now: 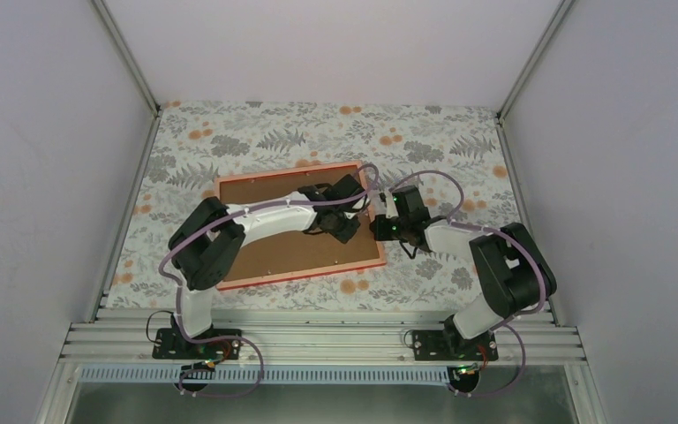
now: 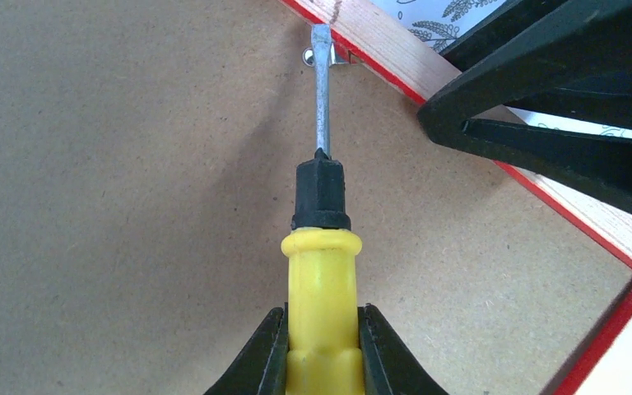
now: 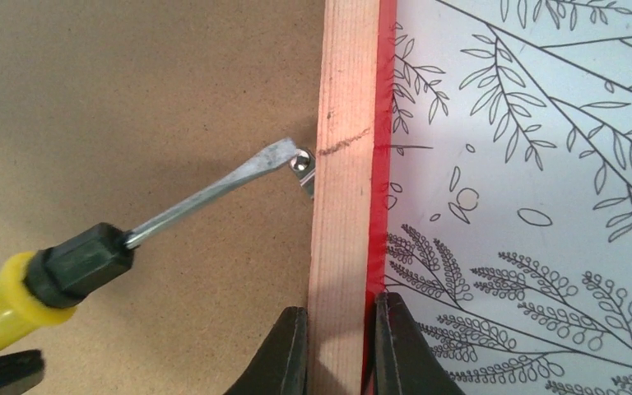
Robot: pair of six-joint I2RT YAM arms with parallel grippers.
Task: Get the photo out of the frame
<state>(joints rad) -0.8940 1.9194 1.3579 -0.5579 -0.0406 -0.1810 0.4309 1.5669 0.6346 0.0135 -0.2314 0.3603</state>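
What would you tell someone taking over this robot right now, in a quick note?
Left end effector: shut on the yellow screwdriver, blade tip at a metal tab on the rail of the frame.
Right end effector: shut on that wooden rail, near the tab.
Frame: face down on the patterned table, backing board in place.
Photo: not visible.
Done: tool set at the tab, frame gripped.
Left: likely turn the tab aside, lift the board, take out the photo.
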